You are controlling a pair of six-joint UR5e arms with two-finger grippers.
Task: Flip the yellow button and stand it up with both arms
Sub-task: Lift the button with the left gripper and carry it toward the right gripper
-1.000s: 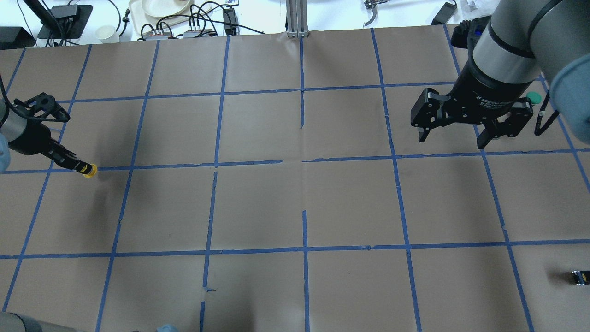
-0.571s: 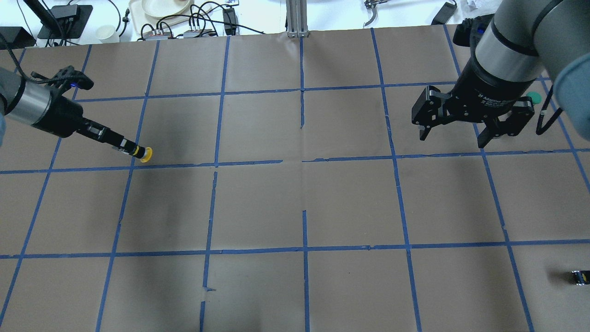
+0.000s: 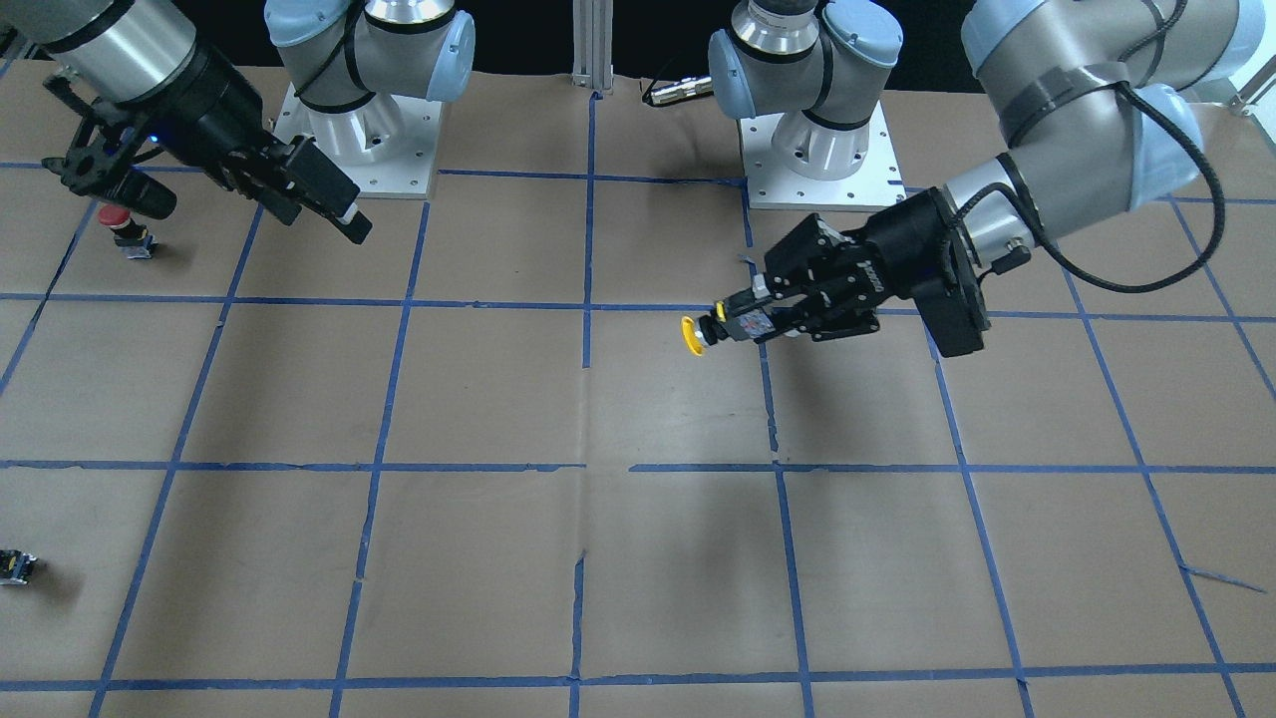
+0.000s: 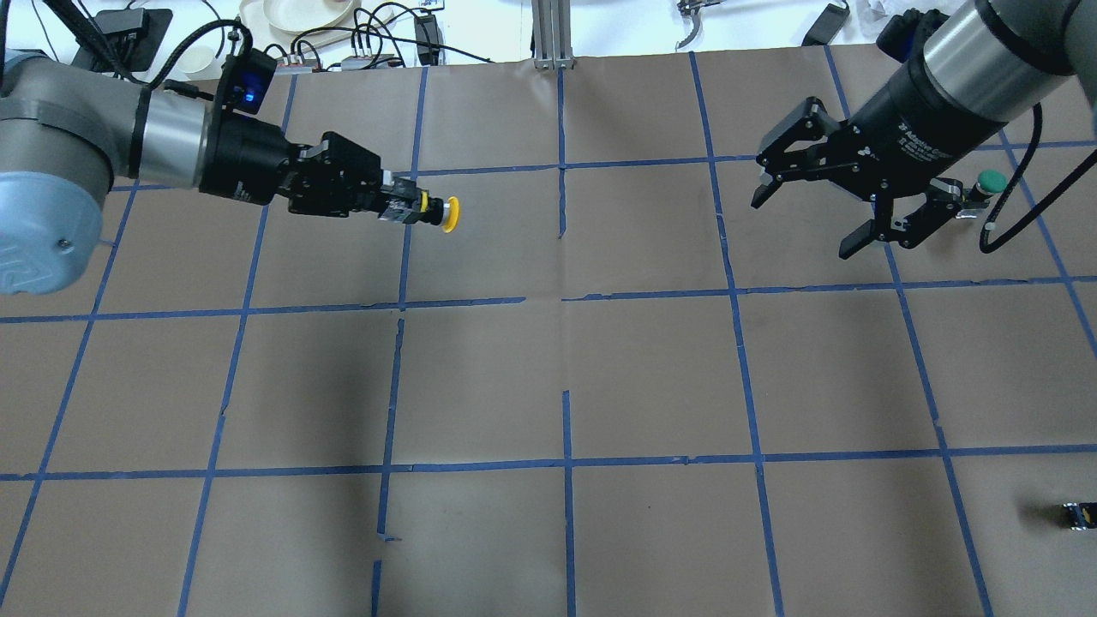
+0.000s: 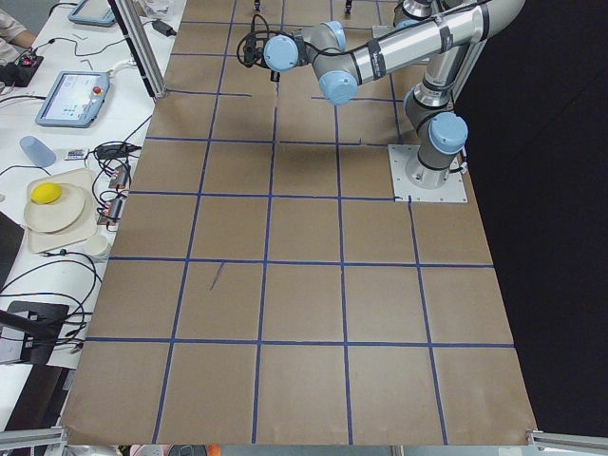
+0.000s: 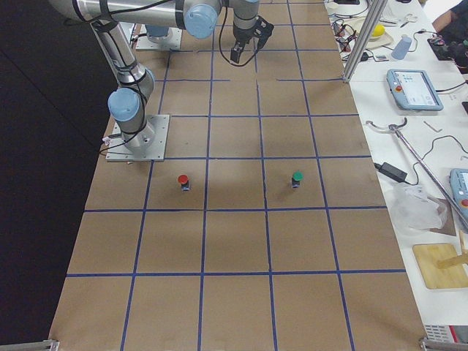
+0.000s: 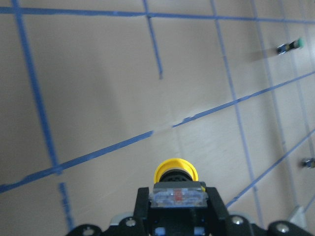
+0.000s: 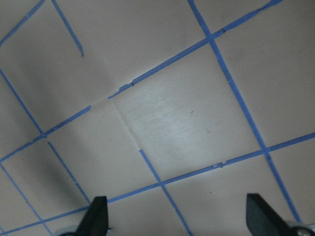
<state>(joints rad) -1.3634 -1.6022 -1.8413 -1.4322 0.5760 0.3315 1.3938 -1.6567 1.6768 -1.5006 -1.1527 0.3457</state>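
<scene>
My left gripper (image 4: 401, 208) is shut on the black and grey body of the yellow button (image 4: 451, 214). It holds the button sideways above the table, left of centre, with the yellow cap pointing toward the table's middle. The button also shows in the front view (image 3: 691, 335) and the left wrist view (image 7: 175, 172), held between the black fingers (image 7: 142, 209). My right gripper (image 4: 804, 224) is open and empty, hovering over the far right of the table, well apart from the button. It also shows in the front view (image 3: 314, 209), and its open fingertips (image 8: 97, 217) show in the right wrist view.
A green-capped button (image 4: 991, 182) stands just right of my right gripper. A red-capped button (image 3: 124, 225) stands near the right arm's base. In the top view only its body shows, at the near right edge. Brown paper with blue tape lines (image 4: 566, 300) covers the table.
My left gripper has carried the yellow button from the table's left edge rightward and farther back, toward the middle. My right gripper has turned and shifted slightly farther back, staying open.
</scene>
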